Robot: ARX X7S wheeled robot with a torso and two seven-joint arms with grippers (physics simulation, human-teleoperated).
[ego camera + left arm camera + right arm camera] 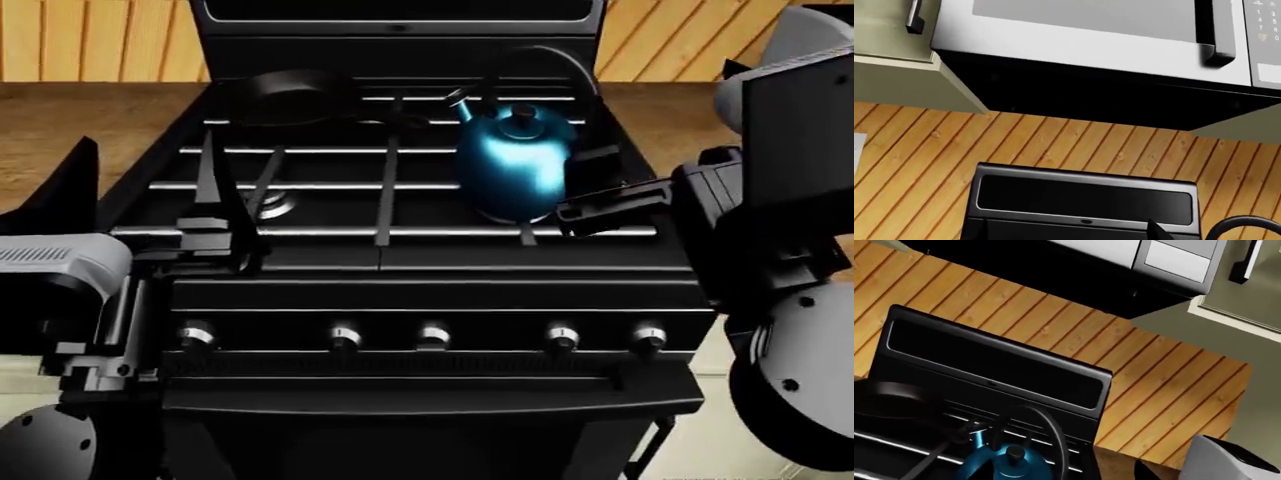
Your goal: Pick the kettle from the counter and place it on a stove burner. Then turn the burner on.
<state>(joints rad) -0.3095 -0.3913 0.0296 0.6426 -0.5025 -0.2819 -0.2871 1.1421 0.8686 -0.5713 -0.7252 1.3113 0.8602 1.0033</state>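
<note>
Left gripper: over front-left grate, jaw state unclear.
Frying pan: rear-left of stove.
Kettle: upright on right grate bars, over a burner.
Right gripper: fingers spread, just beside kettle's right flank.

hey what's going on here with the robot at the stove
A two-armed robot is working at a black range. The teal kettle already stands on the grate over the right side of the cooktop, and the right gripper sits right beside its body; whether it is gripping or open cannot be told. The left gripper hovers over the front left of the stove, holding nothing visible. A black frying pan sits at the back left. The knobs along the front look untouched.
</note>
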